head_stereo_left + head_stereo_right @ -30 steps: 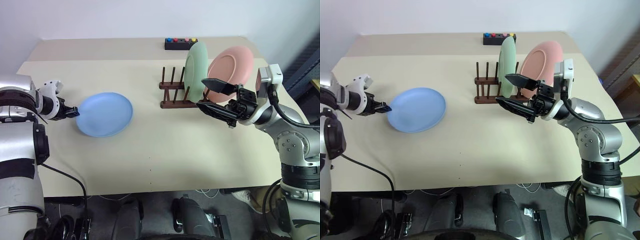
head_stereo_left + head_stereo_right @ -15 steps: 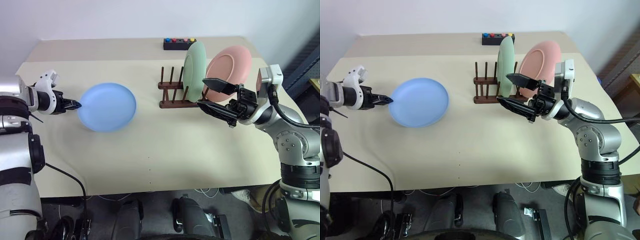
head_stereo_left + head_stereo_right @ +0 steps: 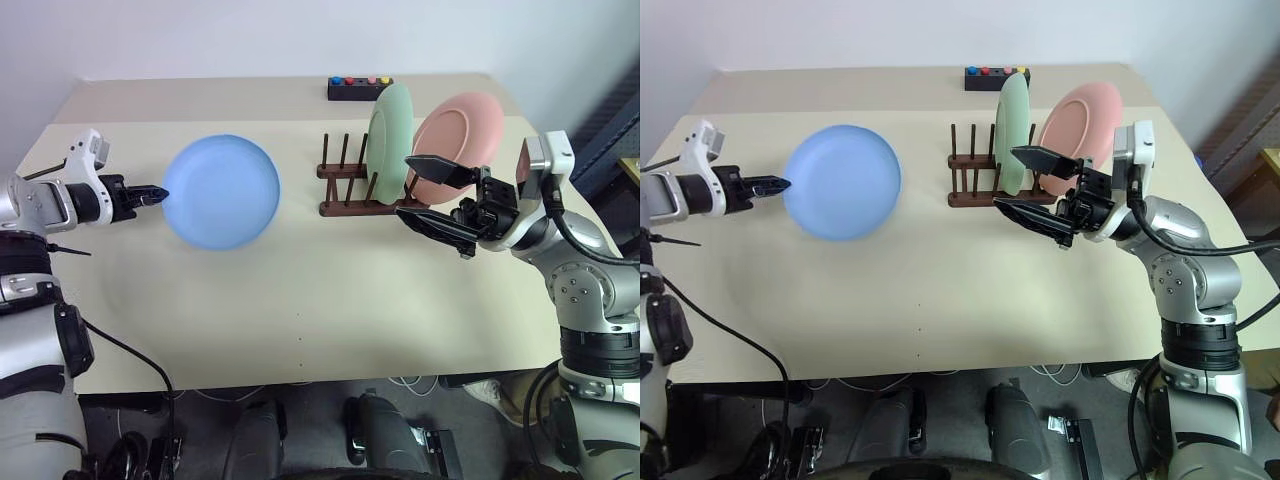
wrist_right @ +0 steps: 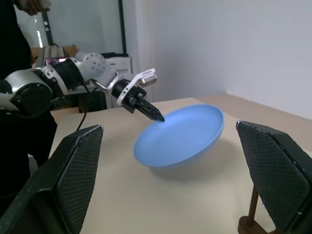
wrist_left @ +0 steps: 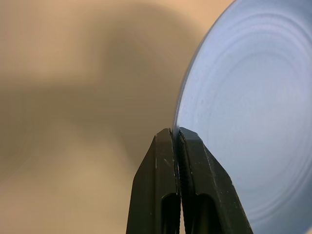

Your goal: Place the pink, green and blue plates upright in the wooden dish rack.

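Now left tool (image 3: 158, 196) pinches blue plate (image 3: 222, 190) rim, plate tilted up.

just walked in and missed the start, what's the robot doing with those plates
It is loading plates into the wooden dish rack. The green plate and the pink plate already stand upright in it. The left pincer is shut on the rim of the blue plate, holding it tilted above the table, left of the rack. The right pincer waits open in front of the rack.
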Controlling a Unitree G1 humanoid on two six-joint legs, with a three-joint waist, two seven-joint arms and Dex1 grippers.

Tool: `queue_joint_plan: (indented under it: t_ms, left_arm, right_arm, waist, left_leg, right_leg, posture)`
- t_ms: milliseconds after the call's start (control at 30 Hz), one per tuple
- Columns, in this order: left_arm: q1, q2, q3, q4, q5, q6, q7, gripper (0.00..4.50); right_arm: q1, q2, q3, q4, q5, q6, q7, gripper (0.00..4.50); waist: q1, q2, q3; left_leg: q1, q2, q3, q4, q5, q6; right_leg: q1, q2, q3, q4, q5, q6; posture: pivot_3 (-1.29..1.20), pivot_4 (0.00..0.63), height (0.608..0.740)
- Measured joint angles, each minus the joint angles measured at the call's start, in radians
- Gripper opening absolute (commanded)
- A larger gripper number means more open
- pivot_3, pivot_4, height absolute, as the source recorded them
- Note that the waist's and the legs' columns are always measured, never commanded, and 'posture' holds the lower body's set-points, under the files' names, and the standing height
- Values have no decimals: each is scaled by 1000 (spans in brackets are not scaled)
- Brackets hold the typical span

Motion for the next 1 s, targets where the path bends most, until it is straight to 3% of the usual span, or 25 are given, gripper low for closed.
queue_joint_plan:
  t_ms: [367,633,1000]
  left_arm:
    - [103,-30,118,-182,-150,43,49,61]
    - [172,-81,138,-341,-222,34,87,61]
    - [234,-222,227,-530,-342,-57,187,61]
  right_arm:
    - [16,1,-1,10,-21,-10,-23,4500]
    - [28,2,0,10,-27,-11,-39,4500]
    - [81,44,-7,9,-38,-13,-127,4500]
  waist:
    - [1,0,0]
    - [1,0,0]
    - [0,0,0]
  left_leg:
    - [0,0,0,0,0,0]
    - [0,0,0,1,0,0]
    - [0,0,0,1,0,0]
  right_leg:
    - [0,0,0,0,0,0]
    - [0,0,0,0,0,0]
    - [0,0,1,0,0,0]
  posture:
    - [0,150,740]
    - [0,150,740]
    - [0,150,740]
